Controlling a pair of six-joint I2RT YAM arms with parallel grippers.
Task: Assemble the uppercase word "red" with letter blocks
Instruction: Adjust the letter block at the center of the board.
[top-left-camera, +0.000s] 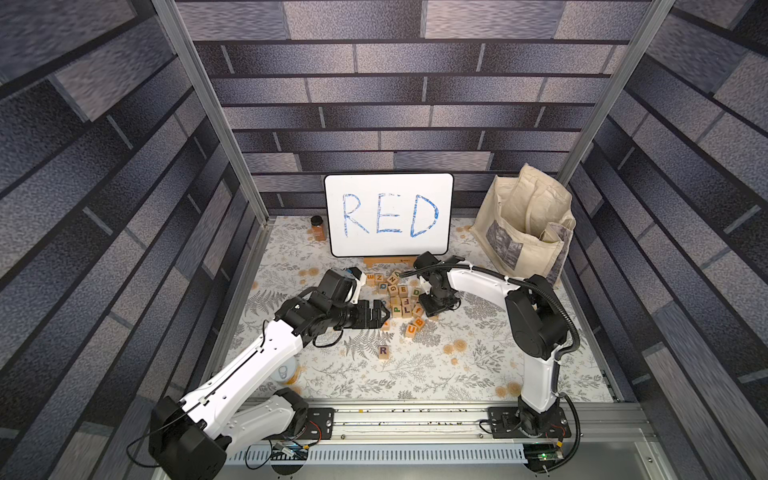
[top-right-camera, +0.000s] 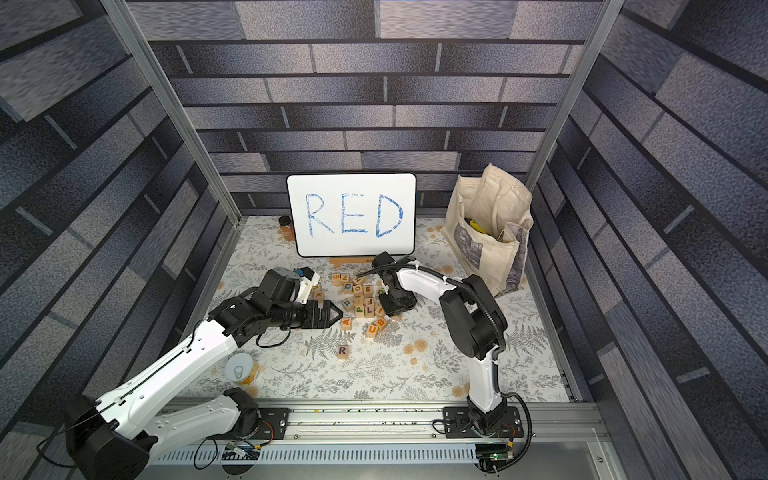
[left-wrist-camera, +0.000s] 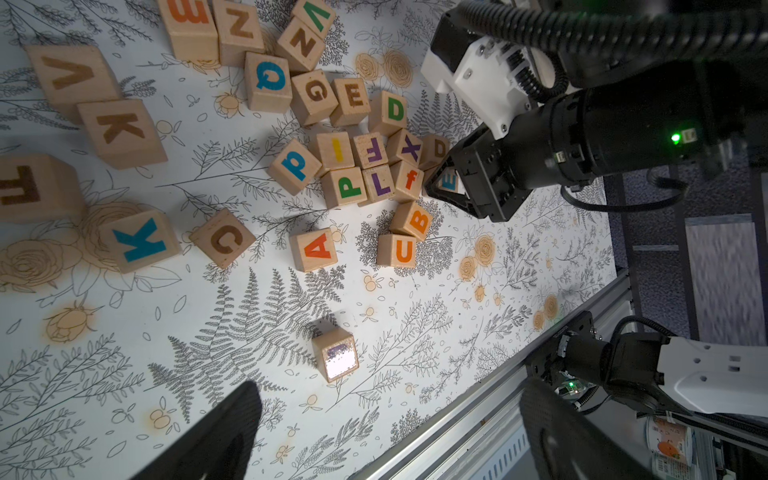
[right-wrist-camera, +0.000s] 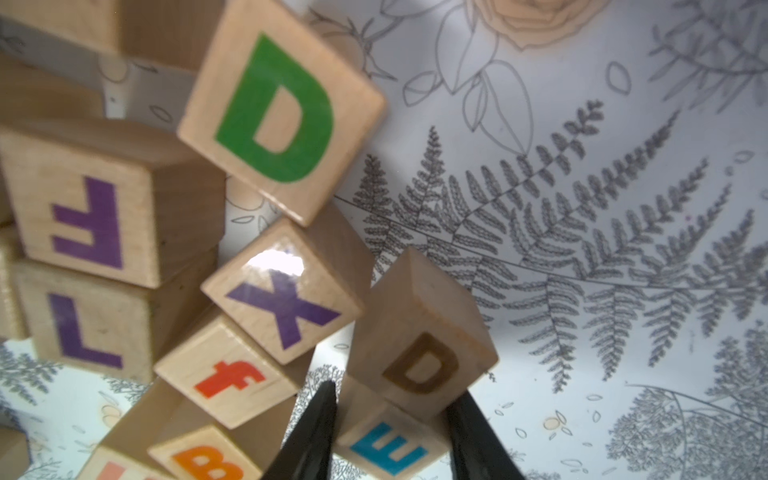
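Right gripper: you had it down at the right side of the pile of letter blocks, which sat mid-surface toward the far edge. Its fingers stood on either side of the blue E and pressed against both flanks in the right wrist view, so they were clamped on it as far as you could read. You could not tell whether the blue E was off the surface. A brown D leaned right over it, touching or nearly so. The X and orange f lay just beside one finger.

Left gripper: you held it tilted at the pile's left side, off the surface. Its fingers were wide apart with nothing between them.

The purple R stood alone, letter up, well apart from the pile and nearer the near edge. Glare washed out its face in the left wrist view.

The green D lay letter up in the far right part of the pile, just beside a brown E.

R, E and D sat in three separate spots, with no row formed.

- The whiteboard, with RED in blue, stood at the far edge behind the pile.
- The cloth bag sat in the far right corner.
- The jar stood just beside the board, toward the far left corner.
- The can was near the left edge toward the near corner, beside your left arm.
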